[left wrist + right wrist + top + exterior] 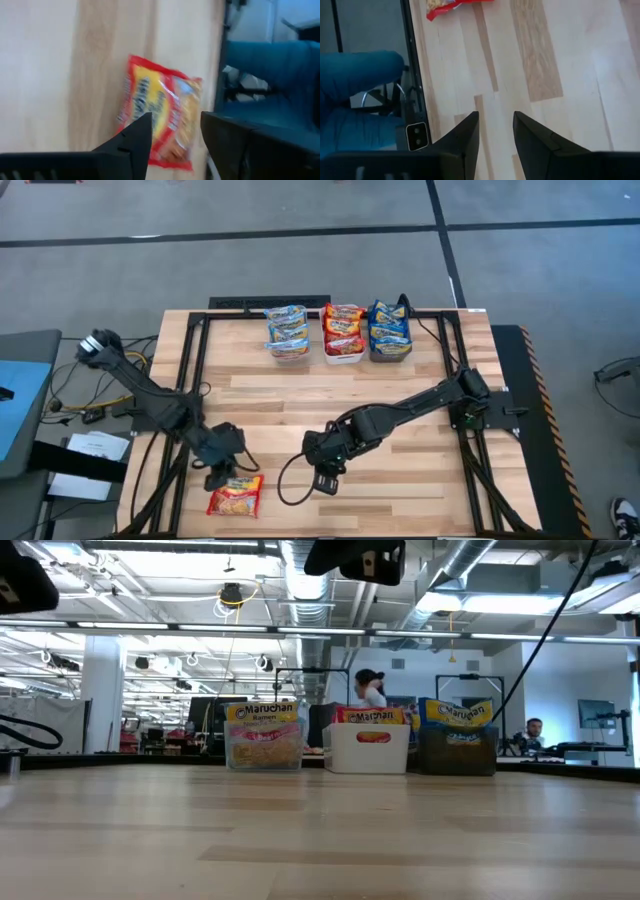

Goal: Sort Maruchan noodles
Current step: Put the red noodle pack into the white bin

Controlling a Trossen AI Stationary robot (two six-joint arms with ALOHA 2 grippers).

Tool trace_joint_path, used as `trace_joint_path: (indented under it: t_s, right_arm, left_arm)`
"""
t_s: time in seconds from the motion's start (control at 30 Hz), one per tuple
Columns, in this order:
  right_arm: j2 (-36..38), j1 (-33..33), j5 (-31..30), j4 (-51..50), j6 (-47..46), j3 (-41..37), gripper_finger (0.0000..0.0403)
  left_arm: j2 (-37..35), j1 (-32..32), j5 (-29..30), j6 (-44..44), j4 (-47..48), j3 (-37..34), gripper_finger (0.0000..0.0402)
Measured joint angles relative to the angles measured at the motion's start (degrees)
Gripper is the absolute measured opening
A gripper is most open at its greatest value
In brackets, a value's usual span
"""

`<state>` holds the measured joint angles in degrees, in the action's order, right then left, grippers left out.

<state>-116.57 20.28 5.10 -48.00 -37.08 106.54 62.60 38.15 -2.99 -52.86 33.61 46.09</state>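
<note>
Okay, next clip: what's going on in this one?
Two arms are sorting ramen packets into three bins at the table's far edge: the clear bin, the white bin and the dark bin already hold packets. One red packet lies loose near the front left corner. The left pincer is open above it, one finger overlapping it in the left wrist view, nothing gripped yet. The right pincer is open and empty over bare table.

The table (400,380) is smooth, pale wood planks. Just past the left gripper's (175,132) matt black fingers lies a shiny, crinkly plastic noodle packet (160,117). The far bins (368,748) look like plastic.
</note>
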Motion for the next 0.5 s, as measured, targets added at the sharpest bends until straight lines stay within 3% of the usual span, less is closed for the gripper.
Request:
trace_joint_path:
  t_s: [0.1, 0.5]
  right_arm:
    - [0.0, 0.21, -1.14, 0.23, -0.01, 0.0, 0.0153]
    - [0.0, 0.29, -2.18, 0.27, -0.02, 0.0, 0.0172]
  left_arm:
    - [2.65, -0.07, 3.28, -1.35, -0.72, 0.0, 0.0166]
    - [13.4, 5.43, 2.35, -2.28, -9.67, 0.0, 0.0171]
